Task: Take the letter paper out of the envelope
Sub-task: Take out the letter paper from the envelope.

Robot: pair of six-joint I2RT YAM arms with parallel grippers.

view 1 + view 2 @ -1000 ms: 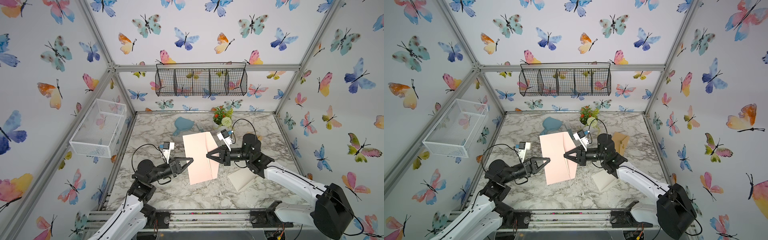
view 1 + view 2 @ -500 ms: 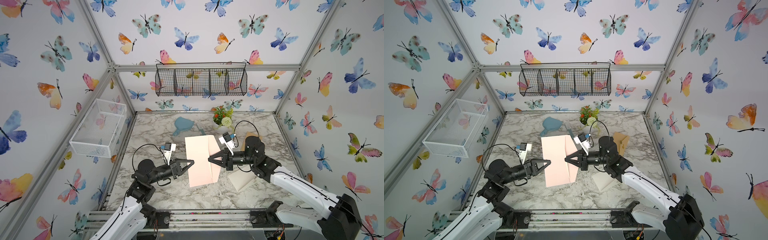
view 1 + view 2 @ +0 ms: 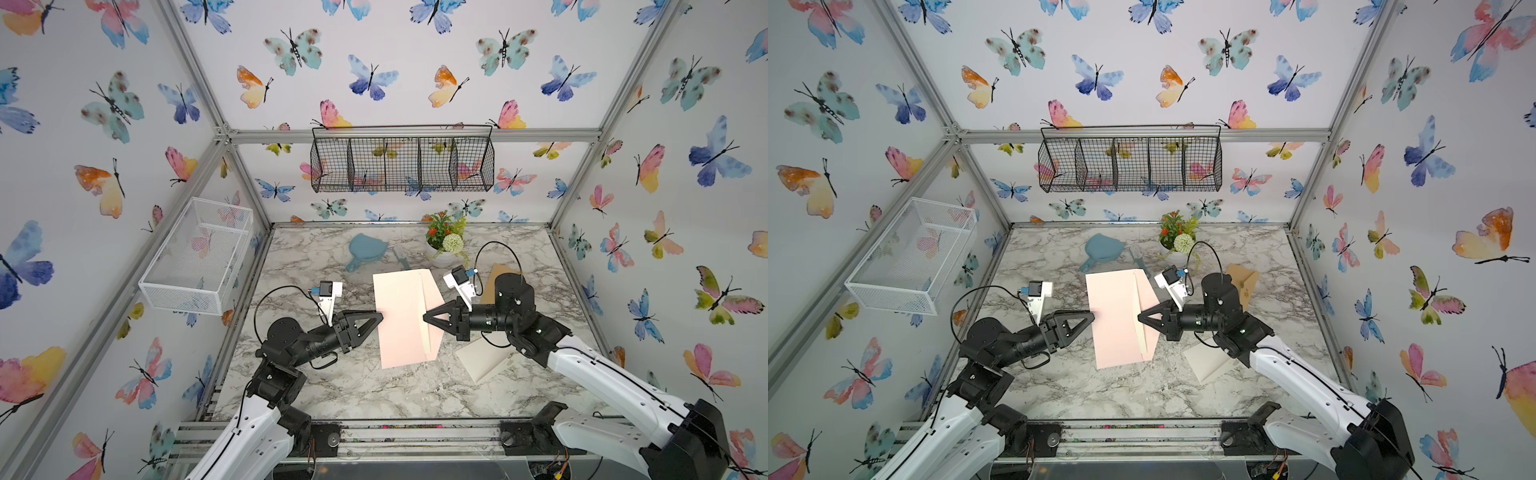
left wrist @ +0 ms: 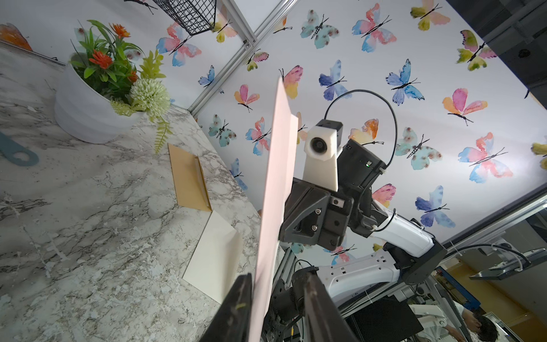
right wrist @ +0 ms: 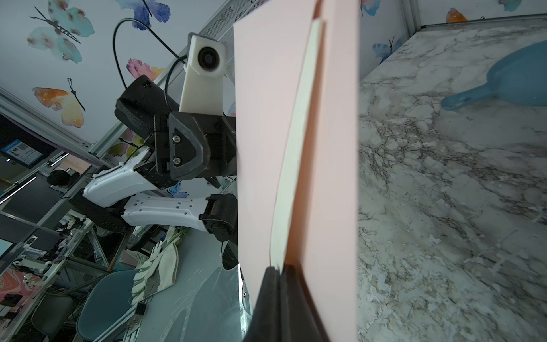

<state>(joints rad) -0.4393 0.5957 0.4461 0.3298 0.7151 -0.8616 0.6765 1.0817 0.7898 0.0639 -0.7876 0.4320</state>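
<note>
Loosened since a second ago, my left gripper now has its fingers parted around the 9 o'clock edge of the pink envelope. That edge stands in the gap, close against one finger, no longer pinched. The envelope itself has drifted a little toward 3 o'clock with my right arm, which has drawn back slightly.

My right gripper, reaching in from 3 o'clock, is clamped tight on the edge of the cream letter. The letter shows as a narrow strip along the envelope's open mouth, with the rest of it inside (whether the open flap is caught in the same pinch, I cannot tell).

Seen in both top views, the envelope hangs in the air over the middle of the marble table. Its long sides run from 12 to 6 o'clock and its flap is folded open toward 3 o'clock.

Behind it, a blue dustpan lies at 11 o'clock and a potted plant stands at 1 o'clock. A brown envelope lies flat at 2 o'clock, partly hidden by my right arm. A cream sheet lies at 4 o'clock, under that arm.
</note>
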